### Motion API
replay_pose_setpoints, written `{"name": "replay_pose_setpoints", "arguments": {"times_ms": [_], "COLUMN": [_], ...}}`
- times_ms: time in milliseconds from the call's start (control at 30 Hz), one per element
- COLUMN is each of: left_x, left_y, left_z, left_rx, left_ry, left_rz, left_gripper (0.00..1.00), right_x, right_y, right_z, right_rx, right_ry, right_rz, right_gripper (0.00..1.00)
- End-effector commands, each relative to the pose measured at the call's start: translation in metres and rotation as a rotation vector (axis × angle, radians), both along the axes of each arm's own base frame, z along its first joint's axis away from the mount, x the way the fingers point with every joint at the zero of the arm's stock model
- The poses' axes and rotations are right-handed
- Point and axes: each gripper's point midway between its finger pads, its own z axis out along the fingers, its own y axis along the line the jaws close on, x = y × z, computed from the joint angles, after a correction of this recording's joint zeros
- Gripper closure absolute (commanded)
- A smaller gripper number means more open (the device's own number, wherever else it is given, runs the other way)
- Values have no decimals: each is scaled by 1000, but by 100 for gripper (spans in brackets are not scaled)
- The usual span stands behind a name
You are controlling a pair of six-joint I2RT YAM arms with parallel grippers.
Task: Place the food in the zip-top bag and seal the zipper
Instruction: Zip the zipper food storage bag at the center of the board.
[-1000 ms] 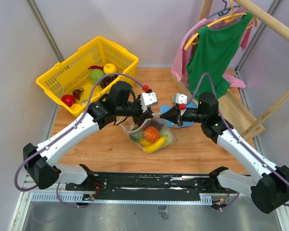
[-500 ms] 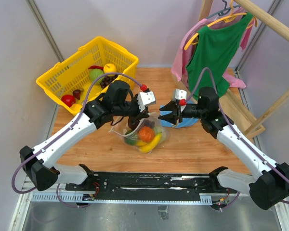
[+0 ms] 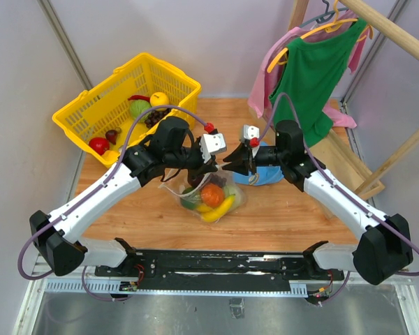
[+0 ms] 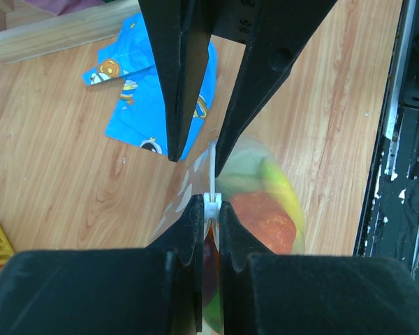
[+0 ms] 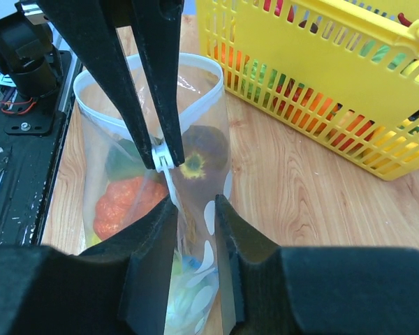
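From above: leftward shift of the right gripper (image 3: 228, 165) since a second ago, now just beside the left gripper (image 3: 211, 167), over the zip-top bag (image 3: 194, 187) at mid-table, with orange (image 3: 211, 194) and banana (image 3: 224, 207) inside.

Left wrist: left fingers (image 4: 185, 279) pressed together, pinching the zipper (image 4: 211, 183).

Right wrist: right fingers (image 5: 153, 258) parted, straddling the bag's film just below that pinch.

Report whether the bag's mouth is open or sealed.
Open: the zipper forms a wide loop above the food in the zip-top bag.
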Motion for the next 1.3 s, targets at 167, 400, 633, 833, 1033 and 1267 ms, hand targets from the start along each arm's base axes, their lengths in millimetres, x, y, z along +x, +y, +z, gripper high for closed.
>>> {"name": "replay_pose_setpoints", "arguments": {"times_ms": [167, 400, 633, 833, 1033, 1267], "left_x": [1, 2, 3, 4, 1, -3], "left_y": [-10, -11, -11, -8, 0, 11], "left_z": [12, 11, 9, 6, 3, -7], "left_rx": [-50, -46, -44, -31, -13, 7], "left_ry": [-23, -23, -18, -15, -14, 12], "left_rz": [-27, -30, -27, -12, 17, 61], "left_gripper": [100, 100, 100, 100, 100, 100], "right_x": [-12, -14, -16, -11, 12, 28], "right_y": [13, 13, 14, 10, -7, -28], "right_z": [26, 26, 27, 27, 21, 20], "right_rx": [63, 62, 61, 42, -21, -50], "right_ry": [-66, -67, -62, -72, -116, -138], "right_rz": [91, 105, 117, 63, -134, -297], "right_gripper": [69, 69, 79, 99, 99, 99]}}
